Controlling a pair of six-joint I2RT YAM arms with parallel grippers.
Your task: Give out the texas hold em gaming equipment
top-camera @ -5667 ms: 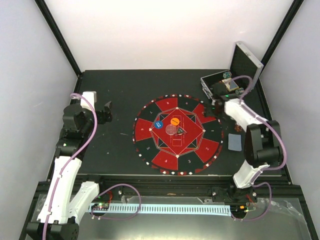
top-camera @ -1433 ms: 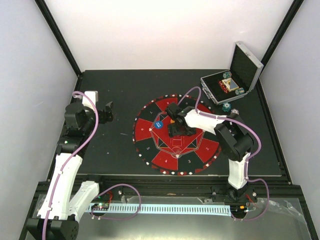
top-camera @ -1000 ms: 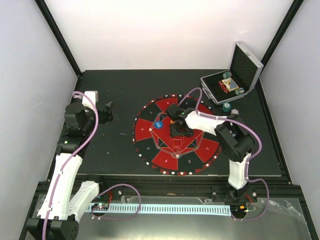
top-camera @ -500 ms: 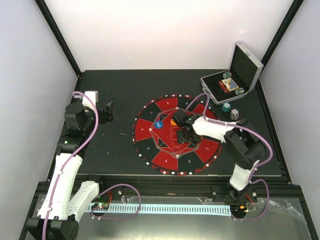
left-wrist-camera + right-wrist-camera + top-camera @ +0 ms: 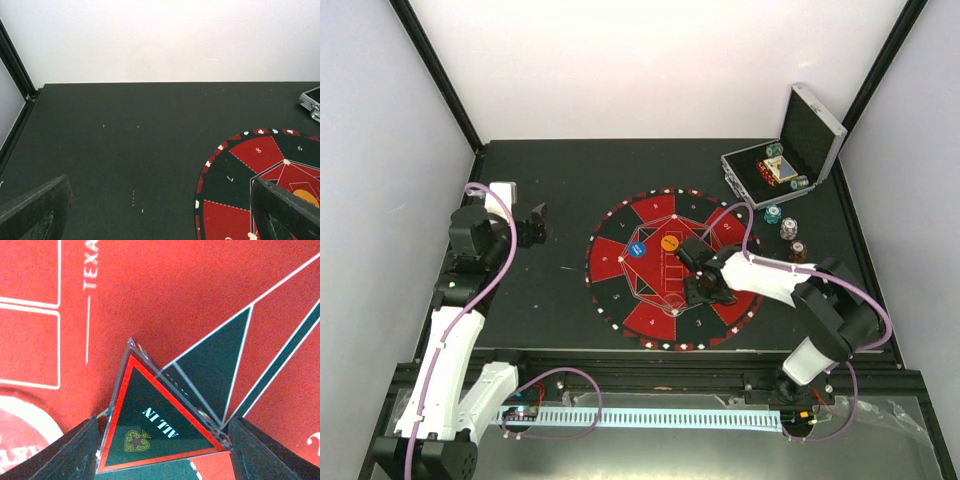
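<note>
R claw (image 5: 165, 442) seems clamped on 1 triangle marker (image 5: 152, 415); L claw (image 5: 160, 210) wide open, empty.

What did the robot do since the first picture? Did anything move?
The right end effector left the silver case, reached the middle of the mat, grabbed the black triangle and pulled it toward the mat's near edge. The left end effector, blue disc and orange disc stayed where they were.

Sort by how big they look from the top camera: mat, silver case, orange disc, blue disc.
1. mat
2. case
3. orange disc and blue disc: they look the same size, so I can't rank them.
</note>
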